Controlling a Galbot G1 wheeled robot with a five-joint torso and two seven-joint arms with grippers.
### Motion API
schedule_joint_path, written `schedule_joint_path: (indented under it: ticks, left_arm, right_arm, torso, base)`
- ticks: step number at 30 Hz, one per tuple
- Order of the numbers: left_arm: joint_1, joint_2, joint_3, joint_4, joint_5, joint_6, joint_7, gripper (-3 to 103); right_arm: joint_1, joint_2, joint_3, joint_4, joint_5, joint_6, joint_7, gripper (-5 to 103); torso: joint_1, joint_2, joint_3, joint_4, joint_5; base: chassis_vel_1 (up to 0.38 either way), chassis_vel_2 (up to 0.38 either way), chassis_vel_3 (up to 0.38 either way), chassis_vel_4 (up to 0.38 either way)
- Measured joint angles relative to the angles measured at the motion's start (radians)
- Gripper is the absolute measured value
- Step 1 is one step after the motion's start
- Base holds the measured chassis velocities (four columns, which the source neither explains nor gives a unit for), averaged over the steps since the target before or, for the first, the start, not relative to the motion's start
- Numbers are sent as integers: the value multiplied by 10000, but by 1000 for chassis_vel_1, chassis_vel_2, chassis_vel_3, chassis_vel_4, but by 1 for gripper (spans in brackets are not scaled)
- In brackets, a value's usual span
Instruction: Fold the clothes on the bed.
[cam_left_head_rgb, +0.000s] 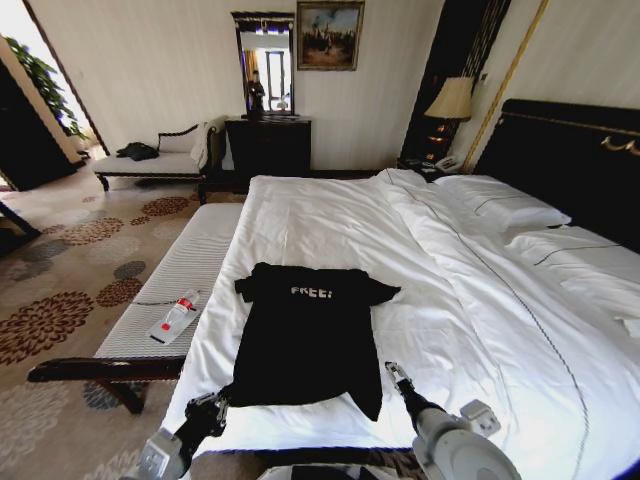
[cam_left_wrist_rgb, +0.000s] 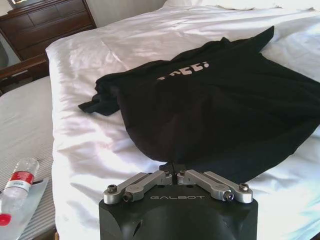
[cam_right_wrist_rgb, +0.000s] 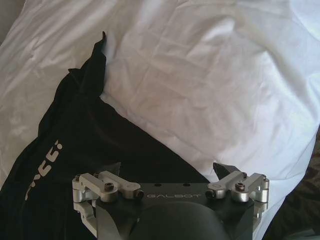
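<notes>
Currently the soft, limp T-shirt (cam_left_head_rgb: 305, 335) handles best at its hem corners: left hand (cam_left_wrist_rgb: 173, 168) pinched closed there, right hand (cam_right_wrist_rgb: 167, 175) spread wide.

T-shirt (cam_left_wrist_rgb: 220, 110) lettering partly lost in fold; bottle (cam_left_wrist_rgb: 15, 190) cut by frame edge.

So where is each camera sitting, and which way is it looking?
Head view: high on the robot, looking down the white-sheeted bed at the black short-sleeved T-shirt; both arms show, left gripper and right gripper at the hem.
Left wrist view: on the left arm, facing the shirt; the left gripper is shut on its hem.
Right wrist view: on the right arm, above the shirt's corner; the right gripper is open.
All three share the shirt.
</notes>
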Motion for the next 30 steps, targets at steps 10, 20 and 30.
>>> schedule_joint_path:
  ticks: [10,20,30]
  left_arm:
    - [-459,-114,-508,18,-634,58,35,0]
    - [-1205,-216,-150,34,-1125,29,241,0]
    - [-1959,-34,485,210,-2861,301,413,0]
  right_arm:
    - [48,-19,56,0,-1,-4,8,100]
    - [157,17,-130,0,-123,-12,12,100]
    - [173,-5,-80,-9,-144,-16,6,100]
  torso:
    - [0,0,0,0,0]
    - [0,0,0,1,0]
    - [-1,0,0,-1,1]
  base:
    - [0,0,0,0]
    - [0,0,0,0]
    - [0,0,0,0]
